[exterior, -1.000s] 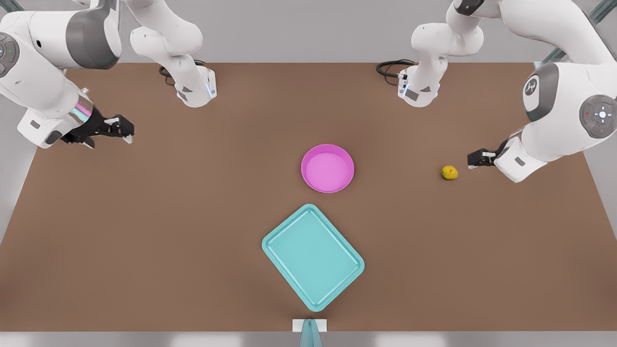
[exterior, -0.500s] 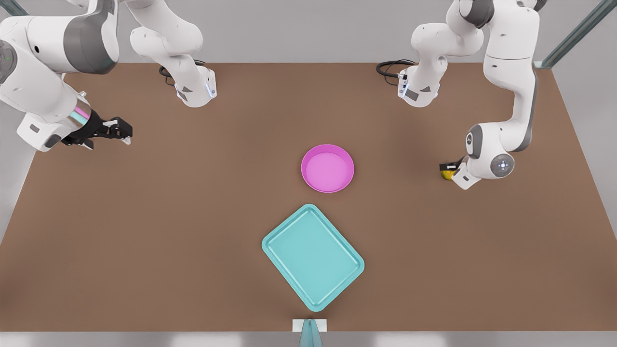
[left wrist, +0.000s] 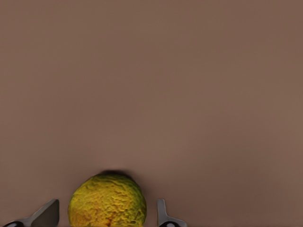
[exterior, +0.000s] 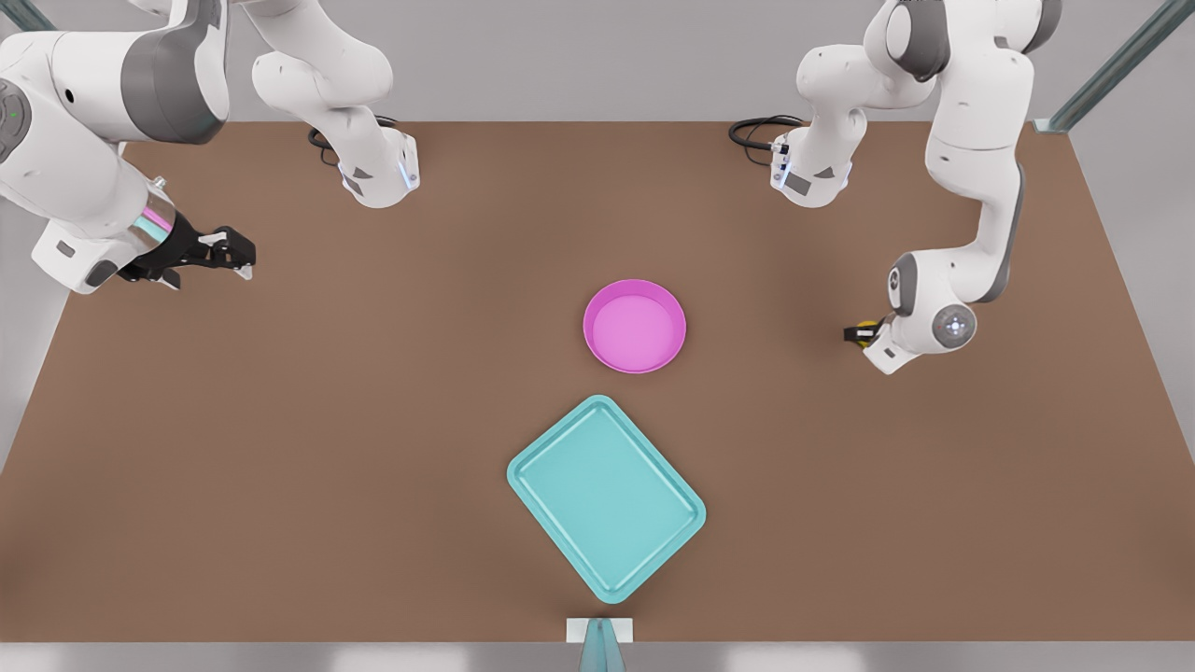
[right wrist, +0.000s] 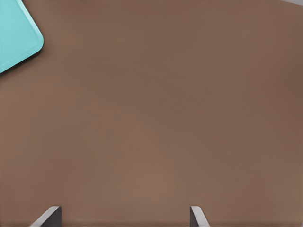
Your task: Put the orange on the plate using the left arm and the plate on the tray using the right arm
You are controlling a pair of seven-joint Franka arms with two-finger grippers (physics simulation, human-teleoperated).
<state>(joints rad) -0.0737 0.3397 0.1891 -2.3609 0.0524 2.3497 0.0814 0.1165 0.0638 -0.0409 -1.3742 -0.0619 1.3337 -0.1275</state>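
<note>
Orange [left wrist: 107, 200] on the table [exterior: 373, 420], well apart from plate [exterior: 635, 326] and tray [exterior: 606, 497], between left gripper [left wrist: 108, 215] fingers spread just beside it, unclamped; judged light, firm, roll-prone, best pinched across widest girth; right gripper [exterior: 222, 250] waiting open, empty.

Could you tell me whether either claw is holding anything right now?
Nothing is held: the left claw is open around the orange; the right claw waits open.

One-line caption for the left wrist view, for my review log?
Left pincer open around the orange on the brown table, fingers flanking it with gaps either side.
</note>
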